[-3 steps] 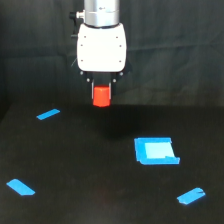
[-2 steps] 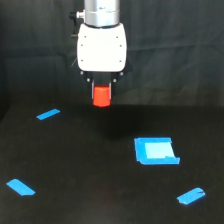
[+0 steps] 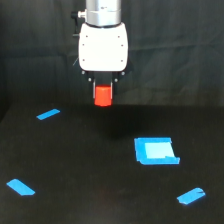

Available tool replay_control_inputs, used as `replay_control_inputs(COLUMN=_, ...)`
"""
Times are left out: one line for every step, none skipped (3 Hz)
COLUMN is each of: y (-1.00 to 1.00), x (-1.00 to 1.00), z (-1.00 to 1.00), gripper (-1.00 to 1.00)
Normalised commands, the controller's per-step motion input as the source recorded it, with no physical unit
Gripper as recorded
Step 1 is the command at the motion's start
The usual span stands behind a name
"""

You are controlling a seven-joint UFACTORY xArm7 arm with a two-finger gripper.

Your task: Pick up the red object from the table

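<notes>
The red object (image 3: 103, 96) is a small red-orange block held between the fingers of my white gripper (image 3: 103, 95). The gripper hangs from the top centre of the exterior view and is shut on the block. The block is lifted clear above the black table (image 3: 90, 170). Only the block's lower part shows below the dark fingers.
A blue square (image 3: 155, 150) lies on the table to the exterior view's right. Blue tape strips lie at the left (image 3: 48, 114), the lower left (image 3: 20, 187) and the lower right (image 3: 191, 196). A black curtain (image 3: 170, 55) hangs behind.
The gripper with the red block has stayed at nearly the same place and height. Nothing else moved.
</notes>
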Motion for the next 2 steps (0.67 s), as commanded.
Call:
replay_control_inputs(y=0.03, x=-0.1, z=0.1, gripper=-1.0)
replay_control_inputs(y=0.03, x=0.04, z=0.1, gripper=-1.0)
